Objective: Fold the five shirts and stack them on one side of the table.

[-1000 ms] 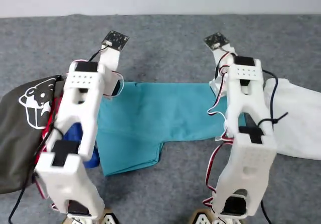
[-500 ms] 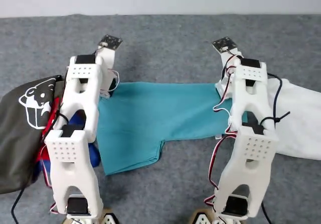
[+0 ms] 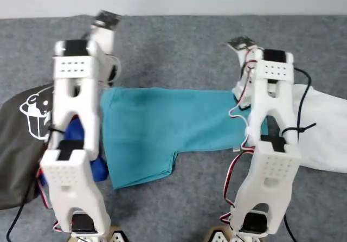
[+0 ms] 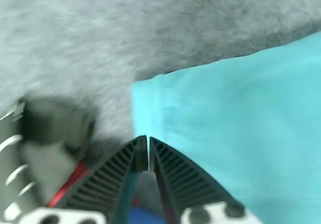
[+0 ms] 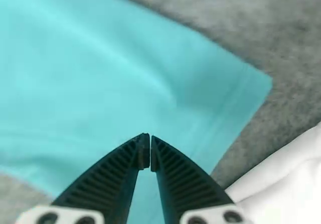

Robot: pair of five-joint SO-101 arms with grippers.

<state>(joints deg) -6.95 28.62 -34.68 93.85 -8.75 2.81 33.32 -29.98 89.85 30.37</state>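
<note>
Hovering, tips pressed together on nothing: left end effector [image 4: 149, 154] by teal shirt's [image 3: 162, 125] far-left corner, right end effector [image 5: 150, 152] over far-right corner.

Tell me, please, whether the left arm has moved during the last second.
Yes. Against the teal shirt, the left arm has swung outward toward the black shirt and reached farther across the table, uncovering the teal shirt's corner.
</note>
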